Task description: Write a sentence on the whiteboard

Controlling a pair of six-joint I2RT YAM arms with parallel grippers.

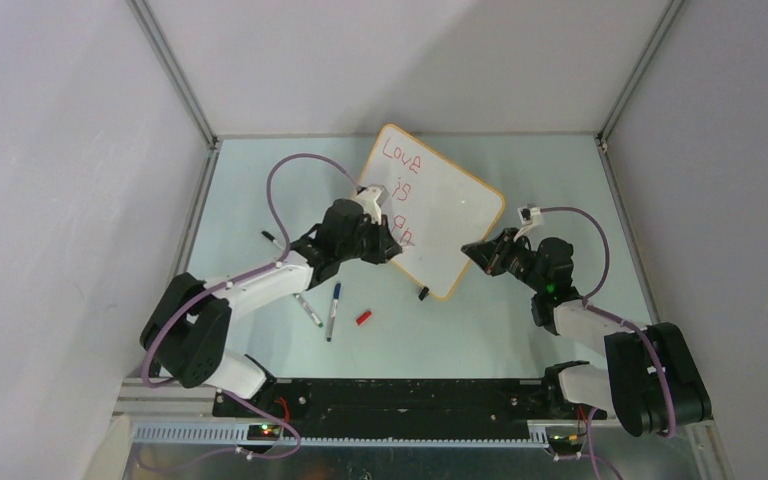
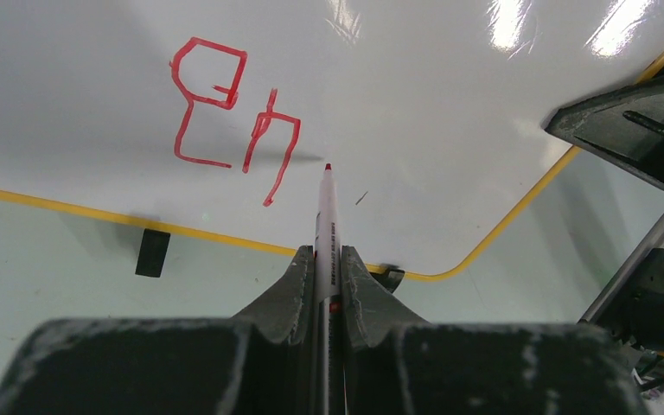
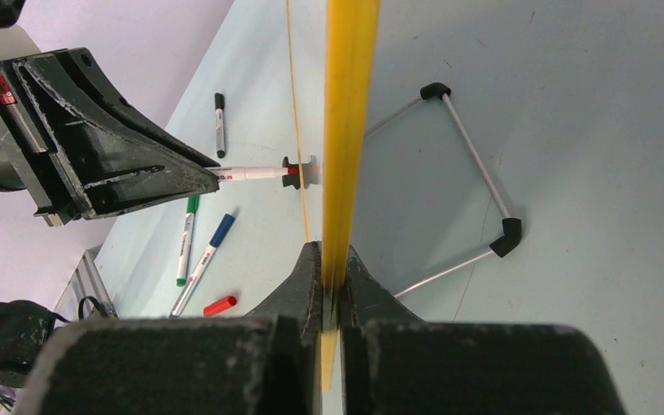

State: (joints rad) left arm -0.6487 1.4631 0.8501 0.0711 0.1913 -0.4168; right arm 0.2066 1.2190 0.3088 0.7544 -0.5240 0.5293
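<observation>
The whiteboard (image 1: 440, 215) stands tilted on the table, its orange-tan frame (image 2: 519, 216) around it. Red words "Love", "is" and the letters "En" (image 1: 401, 192) are on it; "En" (image 2: 233, 130) shows close in the left wrist view. My left gripper (image 1: 388, 243) (image 2: 327, 259) is shut on a red marker (image 2: 325, 225), tip at the board just right of the "n". My right gripper (image 1: 477, 250) (image 3: 333, 264) is shut on the board's right edge (image 3: 346, 130). The marker (image 3: 251, 173) and left gripper also show in the right wrist view.
Loose markers lie on the table: black (image 1: 273, 239) (image 3: 219, 121), green (image 3: 186, 246), blue (image 1: 333, 310) (image 3: 207, 259), and a red cap (image 1: 363, 317) (image 3: 219, 305). A wire stand (image 3: 475, 190) sits behind the board. A black clip foot (image 2: 152, 252) is at the board's lower edge.
</observation>
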